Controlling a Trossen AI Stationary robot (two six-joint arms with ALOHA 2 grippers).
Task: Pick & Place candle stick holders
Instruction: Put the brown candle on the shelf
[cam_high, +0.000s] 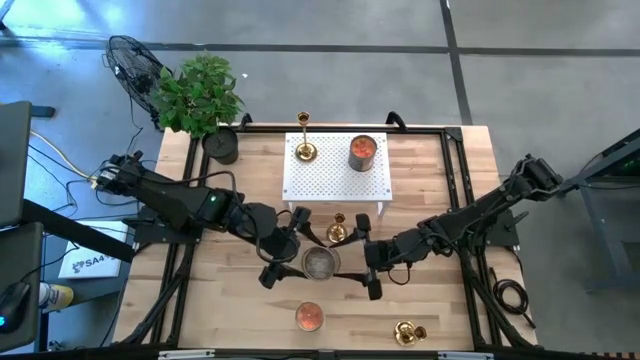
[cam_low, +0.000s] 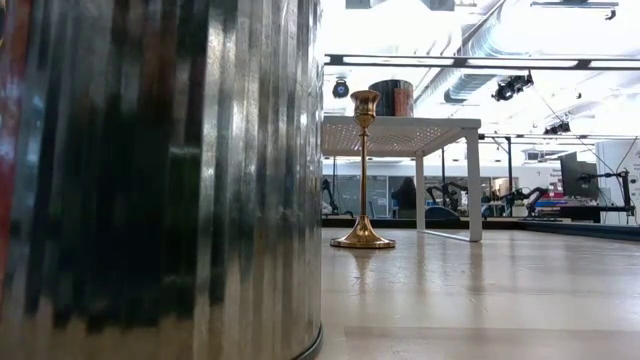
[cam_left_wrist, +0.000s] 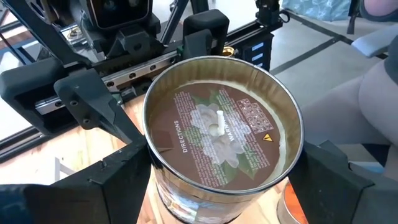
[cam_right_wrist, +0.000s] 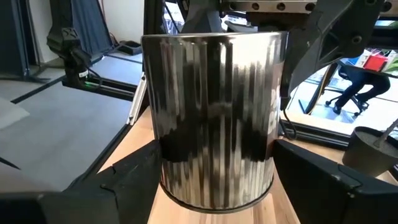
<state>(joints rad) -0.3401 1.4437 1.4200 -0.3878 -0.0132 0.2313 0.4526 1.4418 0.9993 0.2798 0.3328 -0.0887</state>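
Observation:
One gold candle stick holder (cam_high: 305, 140) stands on the white perforated stand (cam_high: 335, 185). A second (cam_high: 337, 230) (cam_low: 362, 170) stands on the table in front of it, and a third (cam_high: 408, 332) lies by the near edge. Between both grippers is a ribbed silver candle tin (cam_high: 320, 263). My left gripper is shut on it. My right gripper is open, its fingers close beside the tin's lower wall; whether they touch I cannot tell. My left gripper pinches the tin's upper wall between its two fingers. The right gripper's fingers come in about level from the table's right side. The tin stands upright in the hold, open top up, and its base looks clear of the table.
A red candle jar (cam_high: 362, 152) sits on the white stand. An orange candle tin (cam_high: 309, 317) near the front edge fills the left of the low view (cam_low: 160, 180). A potted plant (cam_high: 200, 95) stands at the far left corner. Bare wood lies front left and right.

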